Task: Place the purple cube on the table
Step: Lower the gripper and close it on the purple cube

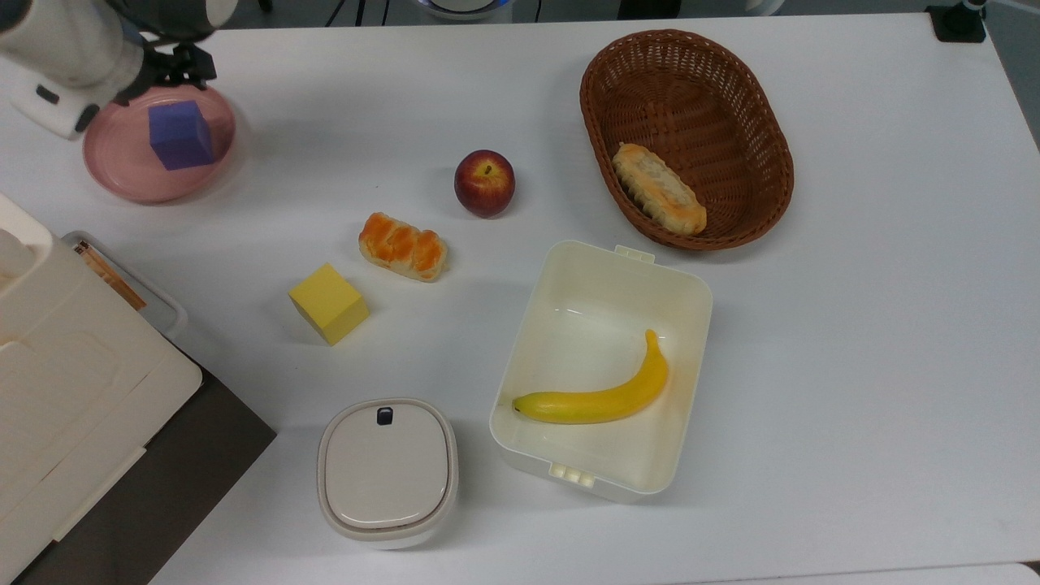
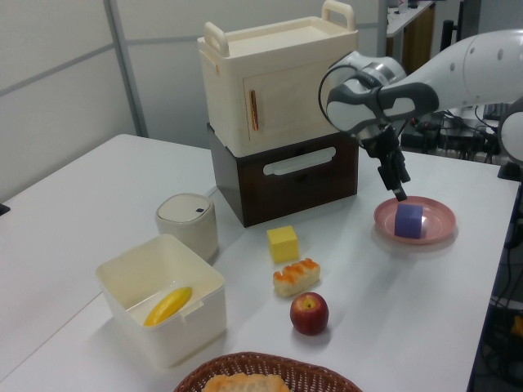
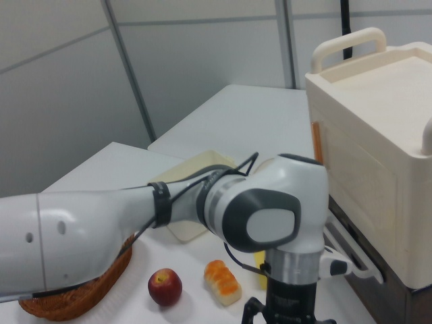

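Fingers (image 2: pixel 400 189) just above purple cube (image 2: pixel 409 220).

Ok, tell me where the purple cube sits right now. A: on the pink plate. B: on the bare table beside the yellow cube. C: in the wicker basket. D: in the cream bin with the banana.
A: the purple cube rests on the pink plate near the top view's upper left corner, with the gripper just above it in the left view.

You see a matte blue-violet foam cube (image 1: pixel 180 134) on a round pink plate (image 1: pixel 122 175); a plain yellow foam cube (image 1: pixel 328 303); a brown woven wicker basket (image 1: pixel 731 97).
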Motion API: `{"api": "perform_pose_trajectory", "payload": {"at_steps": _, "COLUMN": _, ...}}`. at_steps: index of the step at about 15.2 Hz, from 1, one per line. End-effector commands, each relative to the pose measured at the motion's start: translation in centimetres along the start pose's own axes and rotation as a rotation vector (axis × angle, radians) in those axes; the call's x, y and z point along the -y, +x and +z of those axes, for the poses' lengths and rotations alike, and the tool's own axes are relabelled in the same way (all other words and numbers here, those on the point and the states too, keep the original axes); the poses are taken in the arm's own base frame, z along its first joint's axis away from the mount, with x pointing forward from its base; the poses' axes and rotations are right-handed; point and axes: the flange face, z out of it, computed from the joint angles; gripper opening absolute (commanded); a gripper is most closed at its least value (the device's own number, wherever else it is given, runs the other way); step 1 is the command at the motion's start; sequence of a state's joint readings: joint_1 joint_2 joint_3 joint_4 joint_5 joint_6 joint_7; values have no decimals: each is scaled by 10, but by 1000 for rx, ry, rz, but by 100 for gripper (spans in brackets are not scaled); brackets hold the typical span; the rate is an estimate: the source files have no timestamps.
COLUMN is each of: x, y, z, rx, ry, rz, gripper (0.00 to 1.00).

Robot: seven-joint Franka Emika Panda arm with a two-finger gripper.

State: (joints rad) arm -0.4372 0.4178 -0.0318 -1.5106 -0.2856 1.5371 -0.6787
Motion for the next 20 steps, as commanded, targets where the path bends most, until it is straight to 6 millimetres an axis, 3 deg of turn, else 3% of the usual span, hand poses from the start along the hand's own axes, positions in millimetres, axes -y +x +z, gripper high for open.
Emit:
{"api": "perform_pose_trajectory", "payload": {"at_steps": 1, "x": -7, "y": 10, "z": 19, "rx": 13, "ry": -11, "rz": -6, "gripper": 100}}
{"api": "perform_pose_trajectory", "payload": {"at_steps": 9, "x": -26, "y": 28, "z": 63, "rx": 51, "ry": -20, "rz": -12, "gripper": 100}}
{"api": "perform_pose_trajectory", "payload": {"at_steps": 11, "x": -27, "y": 29, "z": 65, "rx": 47, "ry": -23, "rz": -2, "gripper": 100}}
{"api": "perform_pose_trajectory", "payload": {"at_steps": 14, "x": -26, "y": 27, "z": 68, "rx": 59, "ry": -10, "rz": -16, "gripper": 31}}
{"api": "perform_pose_trajectory", "payload": {"at_steps": 15, "x": -25, "y": 24, "z": 64, "rx": 58, "ry": -10, "rz": -11, "gripper": 20}}
{"api": "perform_pose_trajectory", "payload": {"at_steps": 17, "x": -21, "y": 19, "z": 56, "rx": 76, "ry": 0, "rz": 0, "gripper": 10}}
{"api": "perform_pose_trajectory", "payload": {"at_steps": 20, "x": -11, "y": 13, "z": 28, "rx": 30, "ry": -18, "rz": 4, "gripper": 10}}
